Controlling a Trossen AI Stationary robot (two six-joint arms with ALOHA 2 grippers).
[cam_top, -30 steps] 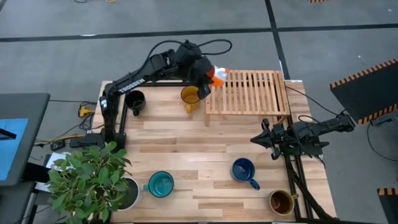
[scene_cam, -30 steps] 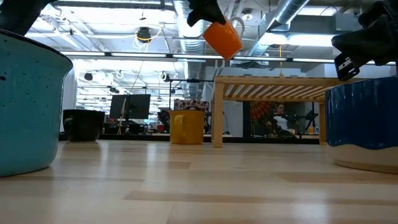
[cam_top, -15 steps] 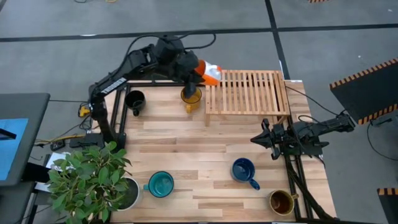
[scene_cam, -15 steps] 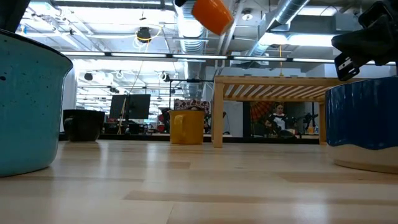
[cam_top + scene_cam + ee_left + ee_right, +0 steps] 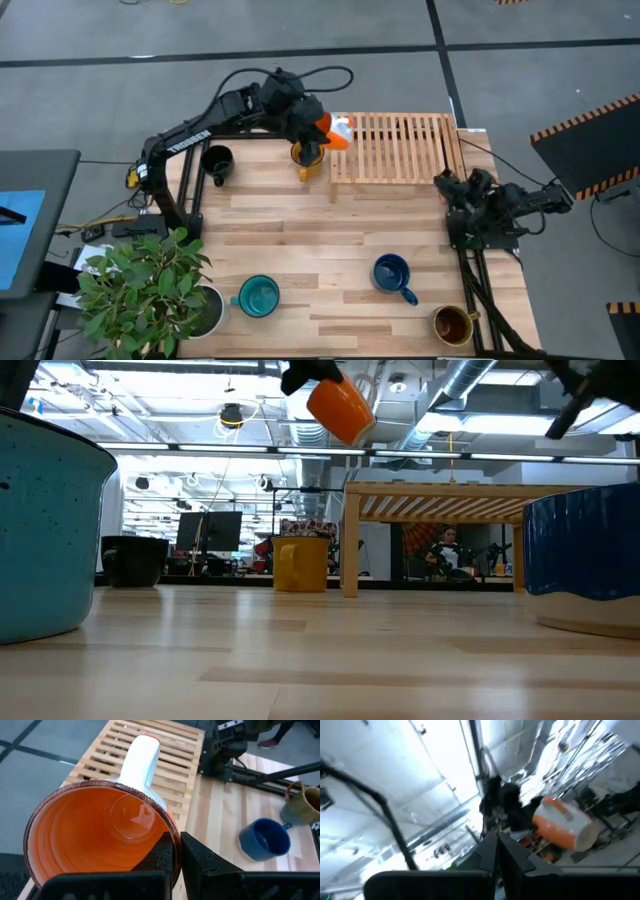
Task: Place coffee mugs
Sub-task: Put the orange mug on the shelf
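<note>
The left hand (image 5: pixel 312 125) pinches the rim of the orange mug (image 5: pixel 334 131) and holds it up in the air, tipped, near the tabletop's (image 5: pixel 300 240) far edge, over the yellow mug (image 5: pixel 306 158). The right hand (image 5: pixel 447 190) rises by the right edge, fingers pressed together.

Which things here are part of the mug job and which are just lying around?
Job: orange mug in left gripper; yellow mug; black mug; teal mug; blue mug; brown mug; rack.
Lying about: plant.
</note>
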